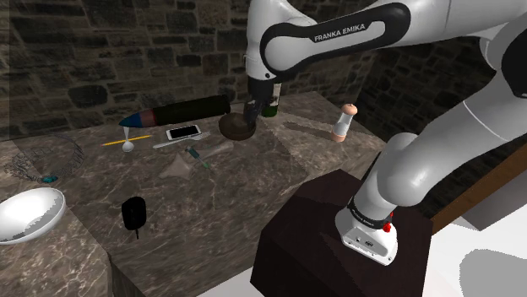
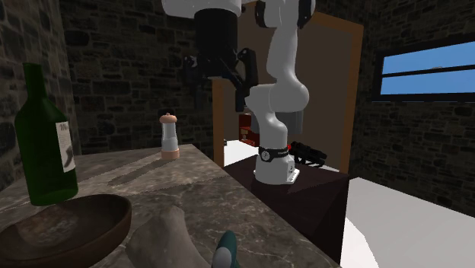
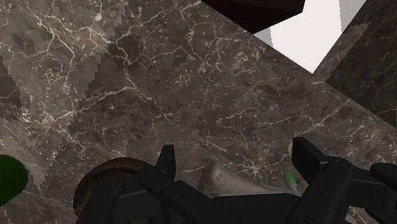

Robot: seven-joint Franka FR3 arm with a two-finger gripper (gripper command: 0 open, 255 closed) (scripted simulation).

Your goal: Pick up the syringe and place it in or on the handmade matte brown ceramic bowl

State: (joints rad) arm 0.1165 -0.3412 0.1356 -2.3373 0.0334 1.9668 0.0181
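Tool (image 3: 235, 156) hangs above the marble table (image 3: 159, 83), fingers spread wide, nothing between them. The syringe (image 1: 198, 156) lies flat on the table off to one side of the tool, just inside one finger in the wrist view. It's a thin pale barrel with a teal-green end. On the tool's other side, close below, sits the brown bowl (image 1: 236, 127), with a green bottle (image 2: 44, 145) beyond it.
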